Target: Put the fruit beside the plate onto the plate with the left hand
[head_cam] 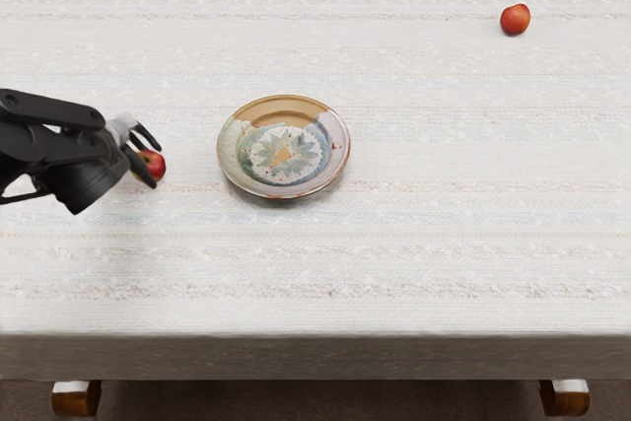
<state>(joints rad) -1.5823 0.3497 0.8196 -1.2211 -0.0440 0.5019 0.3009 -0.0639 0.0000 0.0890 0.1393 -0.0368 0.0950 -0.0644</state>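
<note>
We see the left hand (116, 153) reaching in from the left edge, its dark fingers (141, 171) curled around a small red apple (153, 164) and gripping it from above and below. We cannot tell if the apple is clear of the table (414, 244). It sits left of the plate (281, 103), apart from its rim. A second apple (515, 19) lies far off by the back right corner.
</note>
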